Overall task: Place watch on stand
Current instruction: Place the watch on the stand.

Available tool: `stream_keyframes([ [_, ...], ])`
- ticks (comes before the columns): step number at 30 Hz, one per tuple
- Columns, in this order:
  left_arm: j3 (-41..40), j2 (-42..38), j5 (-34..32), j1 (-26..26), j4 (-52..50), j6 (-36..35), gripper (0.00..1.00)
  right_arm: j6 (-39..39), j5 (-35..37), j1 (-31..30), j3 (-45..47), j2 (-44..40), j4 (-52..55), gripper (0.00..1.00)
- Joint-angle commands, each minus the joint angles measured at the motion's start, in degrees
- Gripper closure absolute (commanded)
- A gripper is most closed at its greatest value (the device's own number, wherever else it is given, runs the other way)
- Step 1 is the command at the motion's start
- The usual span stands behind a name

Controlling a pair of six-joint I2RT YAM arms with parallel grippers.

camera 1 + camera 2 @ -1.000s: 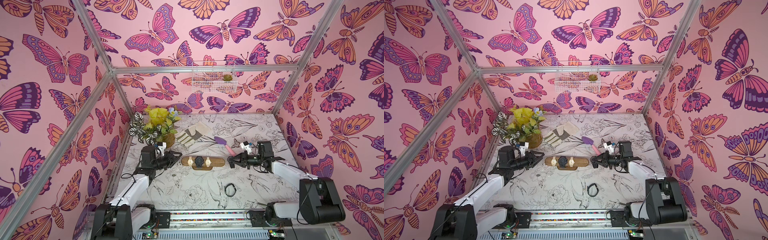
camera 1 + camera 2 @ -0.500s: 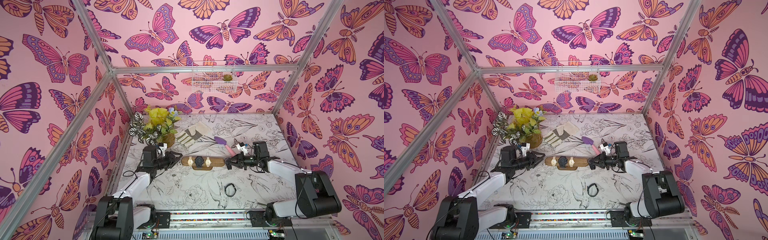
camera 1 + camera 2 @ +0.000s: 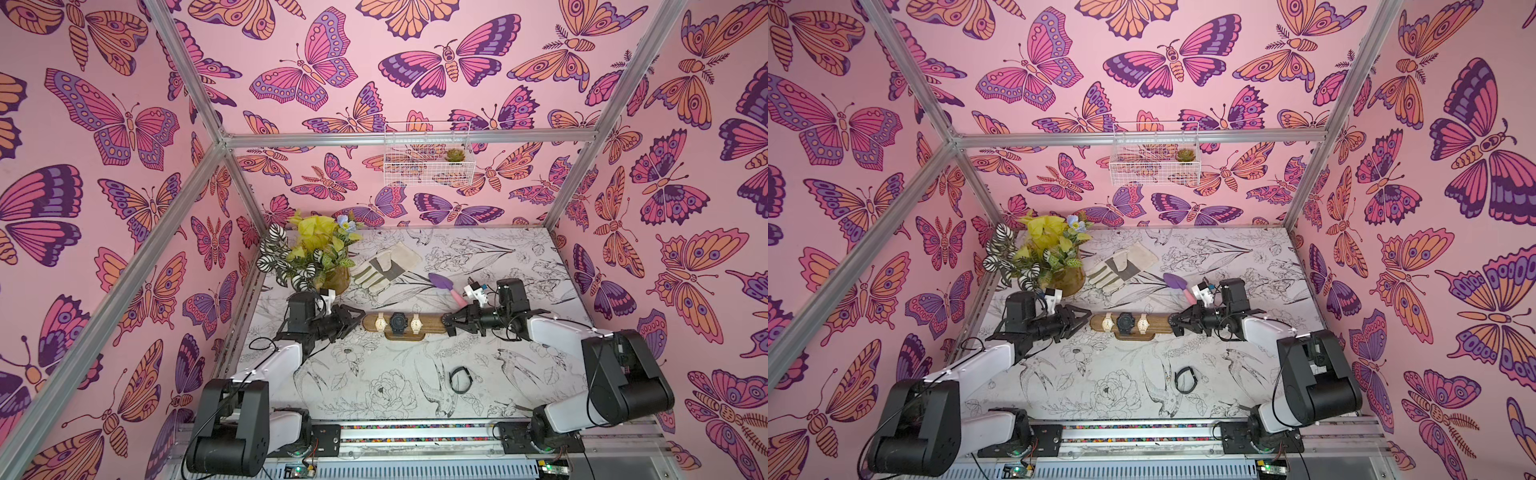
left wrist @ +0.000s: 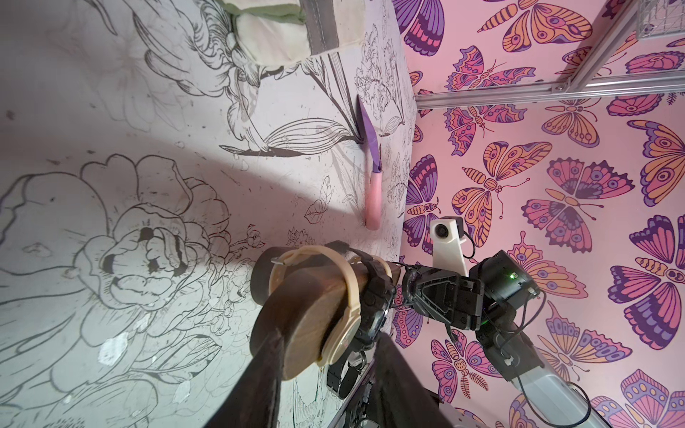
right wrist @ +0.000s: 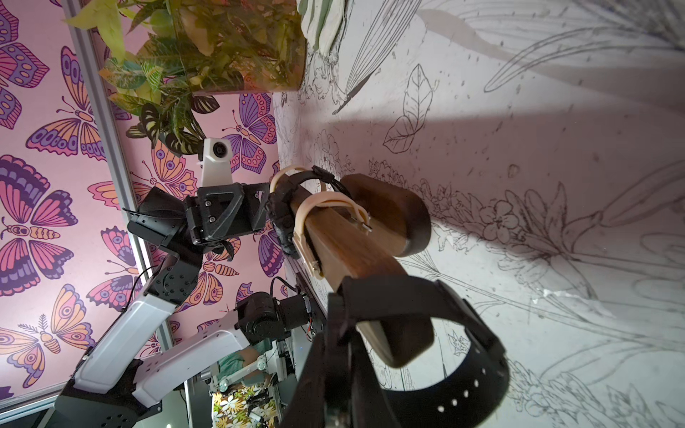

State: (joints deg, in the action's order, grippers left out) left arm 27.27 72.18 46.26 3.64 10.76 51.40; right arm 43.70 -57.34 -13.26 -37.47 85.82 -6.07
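Back left corner of the tabletop [image 3: 374, 399], there's the plant [image 3: 311, 253], and just in front of it the left gripper [image 3: 355, 324] sits with its jaws apart. Its tips are right at the left end of the stand [image 3: 432, 325], and whether they touch the wood I cannot tell. The glove [image 3: 386, 268] lies flat towards the back edge. The stand lies across the middle of the tabletop, and three watches are wrapped round its bar: left cream watch [image 3: 380, 322], black watch [image 3: 397, 322], right cream watch [image 3: 415, 323], with the dials too small to read any name. Behind the bar's right half lies the trowel [image 3: 442, 282]. At the right end, the right gripper [image 3: 454, 325] is clamped on the watch [image 5: 482, 355], whose punched black strap is looped round the tip of the bar. Nearer the front edge, right of centre, a band [image 3: 451, 380] lies loose. On the back wall hangs a basket [image 3: 426, 174].
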Motion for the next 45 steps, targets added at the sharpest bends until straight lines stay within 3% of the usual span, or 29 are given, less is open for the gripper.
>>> stream_keyframes([
  [1, 0.24, 0.17, -0.22, -0.47, 1.26, -1.39, 0.57, 0.72, 0.71, -1.61, -1.98, 1.13, -1.56, 0.94],
  [14, -0.37, -0.37, 0.15, -0.4, 1.25, -0.72, 0.58, 3.05, 2.23, -7.43, -3.74, 3.31, -4.21, 0.94],
  [29, -0.98, -1.44, -0.11, -0.33, 1.29, -0.84, 0.58, 3.49, 2.85, -8.1, -5.52, 3.4, -4.44, 0.94],
  [45, -1.59, -1.3, -0.26, -0.36, 1.36, -1.19, 0.6, -1.08, 7.04, -11.27, -7.63, 6.54, 1.25, 0.92],
])
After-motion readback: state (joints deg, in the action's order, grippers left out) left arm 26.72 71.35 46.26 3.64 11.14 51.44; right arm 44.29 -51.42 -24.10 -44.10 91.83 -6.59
